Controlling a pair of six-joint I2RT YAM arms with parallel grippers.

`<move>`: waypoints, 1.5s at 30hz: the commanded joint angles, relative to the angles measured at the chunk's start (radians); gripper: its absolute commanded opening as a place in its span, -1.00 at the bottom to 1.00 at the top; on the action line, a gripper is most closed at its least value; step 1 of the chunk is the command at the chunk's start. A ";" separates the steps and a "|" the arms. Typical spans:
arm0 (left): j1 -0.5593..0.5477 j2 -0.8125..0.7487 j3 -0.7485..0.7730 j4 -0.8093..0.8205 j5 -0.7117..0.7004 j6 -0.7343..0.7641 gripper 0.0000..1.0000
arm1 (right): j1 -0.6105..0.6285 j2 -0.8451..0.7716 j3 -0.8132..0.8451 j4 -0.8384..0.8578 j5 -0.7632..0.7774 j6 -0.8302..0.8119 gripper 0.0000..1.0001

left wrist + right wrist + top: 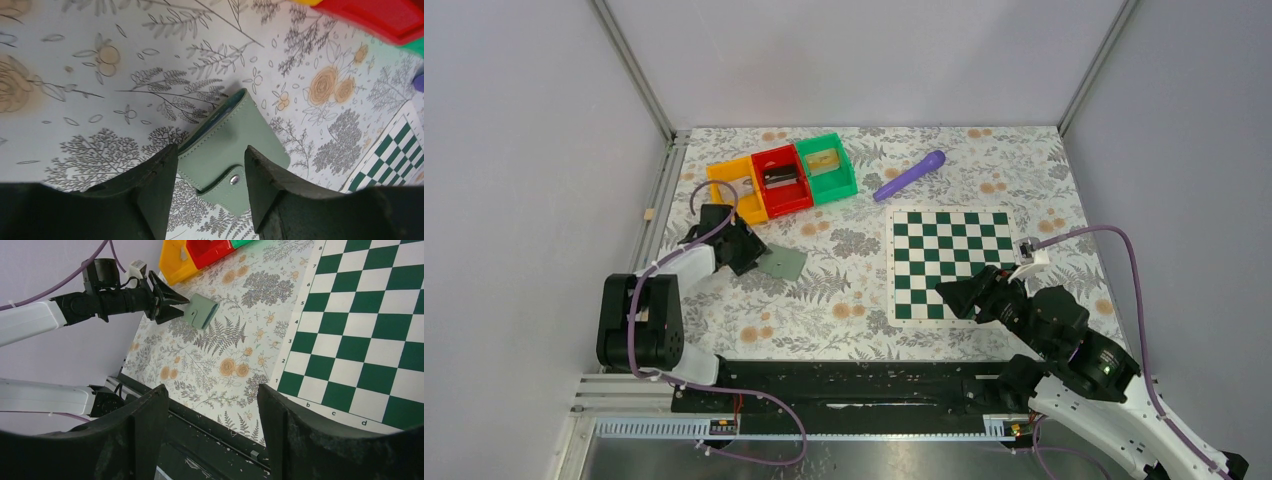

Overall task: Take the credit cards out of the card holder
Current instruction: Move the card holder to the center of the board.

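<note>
Top view: card holder [784, 263], shut, on bench [854, 330] centre-left, no credit cards showing; left wrist view: left tool [210, 148] straddles it, jaws wide, apparently to grip it; right wrist view: right tool [212, 390] wide, empty, standing clear.

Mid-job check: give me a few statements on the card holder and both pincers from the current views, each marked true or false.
1. The card holder is closed, its snap fastened. True.
2. The card holder lies on the chessboard. False: it lies on the floral table cover, left of the board.
3. The left pincer is open, a finger on either side of the holder's end. True.
4. The right pincer grips the purple object. False: it is open and empty over the chessboard's near-right part; the purple object lies beyond the board.
</note>
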 commanded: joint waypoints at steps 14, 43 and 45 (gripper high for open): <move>-0.368 -0.381 -0.214 0.112 0.096 -0.179 -0.10 | 0.005 0.058 -0.005 0.039 0.047 0.012 0.39; -0.243 0.165 0.163 -0.055 0.095 0.101 0.01 | 0.006 0.153 -0.040 0.091 -0.019 0.047 0.30; -0.263 0.131 0.108 -0.016 0.146 0.082 -0.03 | 0.005 0.161 -0.042 0.096 -0.030 0.017 0.31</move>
